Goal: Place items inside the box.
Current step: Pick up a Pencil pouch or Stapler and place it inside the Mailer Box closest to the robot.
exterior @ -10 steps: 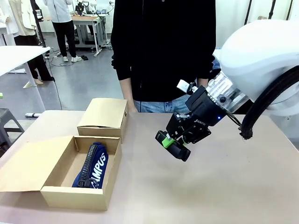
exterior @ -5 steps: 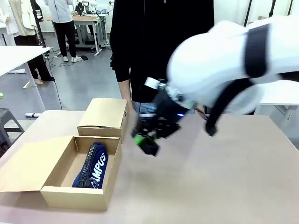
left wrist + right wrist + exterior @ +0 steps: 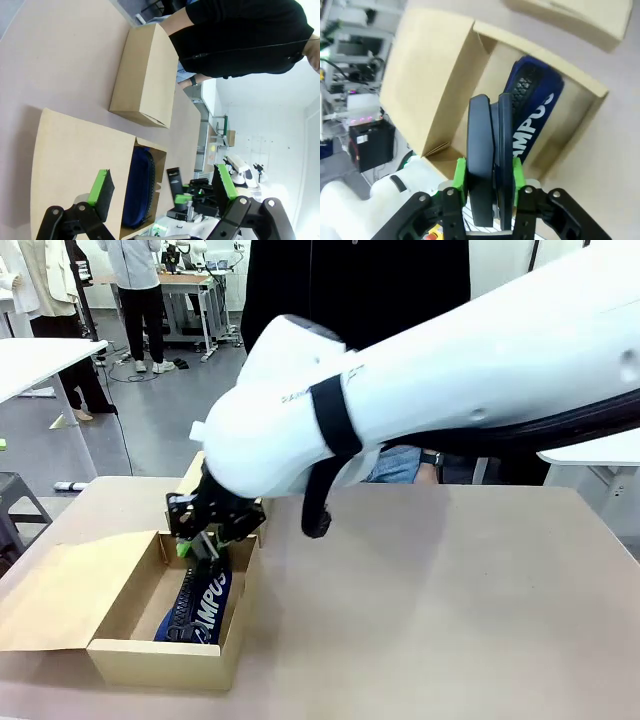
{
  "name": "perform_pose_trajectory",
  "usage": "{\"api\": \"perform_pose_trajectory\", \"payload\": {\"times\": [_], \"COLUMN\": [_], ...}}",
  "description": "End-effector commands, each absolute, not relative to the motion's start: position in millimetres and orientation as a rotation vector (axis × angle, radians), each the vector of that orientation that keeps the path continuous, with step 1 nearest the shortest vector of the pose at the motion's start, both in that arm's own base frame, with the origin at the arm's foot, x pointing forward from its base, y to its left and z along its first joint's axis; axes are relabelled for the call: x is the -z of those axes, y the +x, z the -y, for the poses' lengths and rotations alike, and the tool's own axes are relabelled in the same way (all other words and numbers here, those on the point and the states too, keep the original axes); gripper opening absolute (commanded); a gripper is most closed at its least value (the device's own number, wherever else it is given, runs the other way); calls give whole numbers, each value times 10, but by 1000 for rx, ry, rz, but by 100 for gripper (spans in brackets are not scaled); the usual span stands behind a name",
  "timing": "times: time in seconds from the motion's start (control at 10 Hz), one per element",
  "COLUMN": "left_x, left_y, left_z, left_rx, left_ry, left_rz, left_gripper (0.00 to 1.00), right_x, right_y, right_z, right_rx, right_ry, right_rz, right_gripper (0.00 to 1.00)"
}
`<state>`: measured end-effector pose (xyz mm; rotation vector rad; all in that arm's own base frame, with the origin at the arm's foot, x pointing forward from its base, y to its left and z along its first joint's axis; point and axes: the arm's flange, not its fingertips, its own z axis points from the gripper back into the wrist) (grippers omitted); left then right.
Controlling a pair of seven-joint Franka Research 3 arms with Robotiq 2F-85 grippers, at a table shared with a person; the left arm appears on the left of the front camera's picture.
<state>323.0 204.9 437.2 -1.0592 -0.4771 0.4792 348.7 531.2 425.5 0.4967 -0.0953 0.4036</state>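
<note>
The open cardboard box sits at the table's front left, with a navy zip pouch printed "CAMPUS" lying inside. My right gripper reaches across from the right and hangs over the box's far end, shut on a black stapler between its green pads. In the right wrist view the stapler points down at the pouch and the box floor. My left gripper is open and holds nothing; its view looks over the box's flap toward the stapler.
A closed cardboard box stands just behind the open one. A person in a black top stands at the far edge. My right arm spans the table's middle; bare tabletop lies to the right.
My right arm has swung left across the table with the stapler in its grip, from the middle right to above the open box.
</note>
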Motion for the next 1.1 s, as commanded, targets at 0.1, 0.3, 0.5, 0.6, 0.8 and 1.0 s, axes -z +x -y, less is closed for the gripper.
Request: {"api": "perform_pose_trajectory", "payload": {"times": [0.1,0.3,0.5,0.6,0.8,1.0], "left_x": [-4364,-4364,-4364,-4364,-4364,-4364], "left_y": [3216,3216,3216,3216,3216,3216], "left_z": [-2053,-2053,-2053,-2053,-2053,-2053], "left_rx": [-459,-459,-459,-459,-459,-459], "left_ry": [-1073,-1073,-1073,-1073,-1073,-1073], "left_rz": [493,493,493,493,493,493], "left_gripper": [100,100,100,100,100,100], "right_x": [-4215,-4210,-4205,-4230,-4246,-4231], "right_y": [3528,3524,3550,3562,3575,3566], "right_z": [-5633,-5624,-5599,-5557,-5498,-5489], "right_rx": [-379,-355,-335,-308,-298,-325], "right_ry": [370,340,339,342,338,346], "right_rz": [57,75,77,112,123,87], "right_gripper": [42,42,42,42,42,100]}}
